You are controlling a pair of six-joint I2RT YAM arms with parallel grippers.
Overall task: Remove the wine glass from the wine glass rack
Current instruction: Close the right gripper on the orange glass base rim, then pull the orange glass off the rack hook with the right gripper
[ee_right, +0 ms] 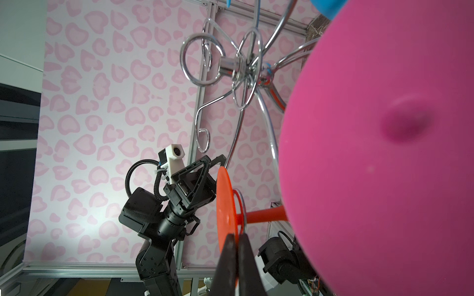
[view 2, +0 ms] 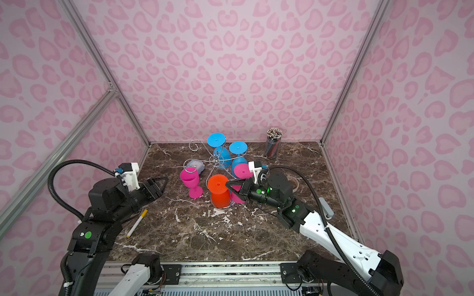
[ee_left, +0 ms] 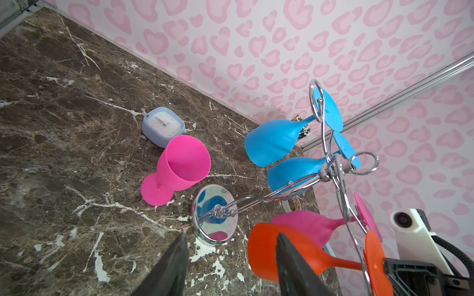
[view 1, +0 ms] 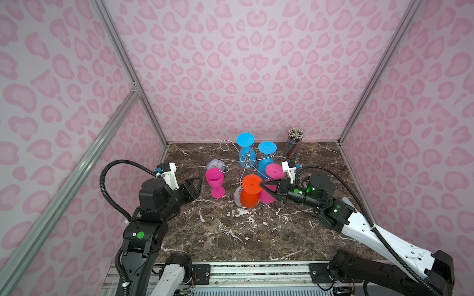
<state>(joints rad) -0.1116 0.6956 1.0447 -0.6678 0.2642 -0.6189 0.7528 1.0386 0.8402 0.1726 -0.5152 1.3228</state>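
**Right pincer clamped on the orange glass's foot; the glass hangs on the rack**

In both top views you look down on a dark marble table (view 1: 256, 238) filling the lower half of the frame, walled in pink heart print. At centre frame stands the chrome wine glass rack (view 1: 247, 161), with its round mirror base on the table.

Four glasses hang from it upside down. The rear blue glass (view 1: 245, 139) and the right blue glass (view 1: 267, 148) are toward the back wall, and the hanging pink glass (view 1: 274, 171) is at right. The orange wine glass (view 1: 250, 197) hangs at the front, just below centre, its stem in a wire arm. Left of the rack, the upright pink glass (view 1: 215, 183) stands on the table.

Your right gripper (view 1: 261, 184) reaches in from the right. Its jaws are pressed together on the rim of the orange foot, as the right wrist view shows. Your left gripper (view 1: 198, 183) sits left of the upright pink glass, jaws apart and holding nothing.

A clear cup of pencils (view 1: 294, 144) stands at back right. A pale blue clock (view 1: 213, 164) rests just behind the upright pink glass. In a top view, a white marker (view 2: 137, 223) with a yellow cap lies at lower left.
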